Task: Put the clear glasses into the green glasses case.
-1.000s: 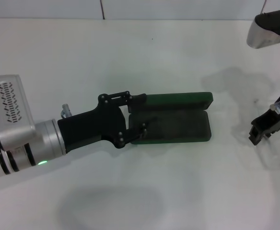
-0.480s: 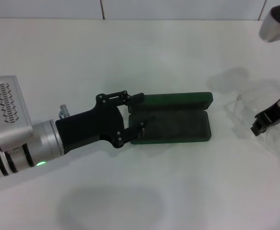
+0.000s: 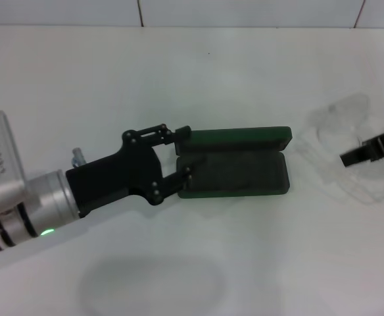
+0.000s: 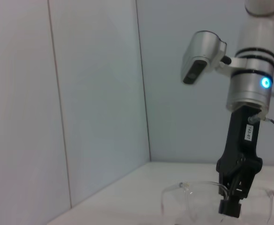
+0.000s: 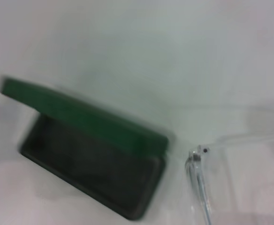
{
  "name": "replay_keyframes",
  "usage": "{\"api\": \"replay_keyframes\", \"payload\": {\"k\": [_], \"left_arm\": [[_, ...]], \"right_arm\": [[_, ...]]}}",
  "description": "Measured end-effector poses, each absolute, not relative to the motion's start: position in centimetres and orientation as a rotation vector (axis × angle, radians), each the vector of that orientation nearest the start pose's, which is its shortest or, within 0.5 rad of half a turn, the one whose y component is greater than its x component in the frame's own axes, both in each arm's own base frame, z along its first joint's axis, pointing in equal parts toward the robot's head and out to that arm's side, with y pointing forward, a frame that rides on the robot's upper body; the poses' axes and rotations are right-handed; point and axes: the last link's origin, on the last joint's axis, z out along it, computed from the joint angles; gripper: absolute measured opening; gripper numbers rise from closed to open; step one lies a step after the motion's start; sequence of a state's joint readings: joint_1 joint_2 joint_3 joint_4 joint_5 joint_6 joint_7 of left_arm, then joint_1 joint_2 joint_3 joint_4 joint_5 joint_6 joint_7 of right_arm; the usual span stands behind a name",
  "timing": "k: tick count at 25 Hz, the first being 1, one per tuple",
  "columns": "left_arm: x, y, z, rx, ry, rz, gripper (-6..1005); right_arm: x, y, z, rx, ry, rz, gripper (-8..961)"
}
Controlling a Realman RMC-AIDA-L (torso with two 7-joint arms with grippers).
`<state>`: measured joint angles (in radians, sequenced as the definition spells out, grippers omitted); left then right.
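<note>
— Where's the case?
— The green glasses case (image 3: 235,163) lies open on the white table (image 3: 244,79), lid raised on the far side. The left gripper (image 3: 187,154) is at its near end, fingers part open in the air above it.
— And the glasses?
— The clear glasses (image 3: 336,148) are off to the right, apart from the case. The right gripper (image 4: 231,199) looks clamped on their frame, though I can't be certain.

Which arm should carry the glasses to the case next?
Right. The right gripper is at the clear glasses, beside the open green glasses case. The left gripper is at the case's left end.
</note>
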<state>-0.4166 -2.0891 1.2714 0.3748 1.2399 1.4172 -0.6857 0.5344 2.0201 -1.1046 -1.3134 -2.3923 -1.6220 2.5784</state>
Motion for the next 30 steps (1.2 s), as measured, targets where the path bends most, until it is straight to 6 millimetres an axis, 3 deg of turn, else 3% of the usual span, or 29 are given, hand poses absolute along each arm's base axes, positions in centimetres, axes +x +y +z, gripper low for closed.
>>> {"api": "replay_keyframes", "payload": {"k": [2,4,8,14,16,21,30], "left_arm": [[-25.6,28.6,-5.7,-2.515,-0.156,-0.973,527],[-25.7,28.5,-5.2,-2.478,-0.172,-1.005,527],[-25.8,28.3,-4.1,-2.408,-0.22,-1.084,527],[-25.1,29.0,-3.6,-2.409,-0.31,-1.157,527],[-24.4,29.7,-3.4,-2.398,-0.337,-1.197,527],[-22.2,31.4,-2.7,-2.367,-0.318,-1.303,527],[-18.7,30.9,-3.1,-2.427,-0.221,-1.519,527]], "right_arm": [[21.6,35.1,5.8,-2.527,1.277,-0.034,123],[22.1,34.3,6.7,-2.602,1.173,0.161,123],[22.5,33.6,6.9,-2.682,1.012,0.336,123],[22.9,32.4,6.1,-2.779,0.443,0.644,123],[22.9,31.6,5.5,-2.799,0.175,0.727,123],[22.8,30.7,4.5,-2.83,-0.15,0.745,122],[22.5,30.9,2.9,-2.866,-0.37,0.679,122]]}}
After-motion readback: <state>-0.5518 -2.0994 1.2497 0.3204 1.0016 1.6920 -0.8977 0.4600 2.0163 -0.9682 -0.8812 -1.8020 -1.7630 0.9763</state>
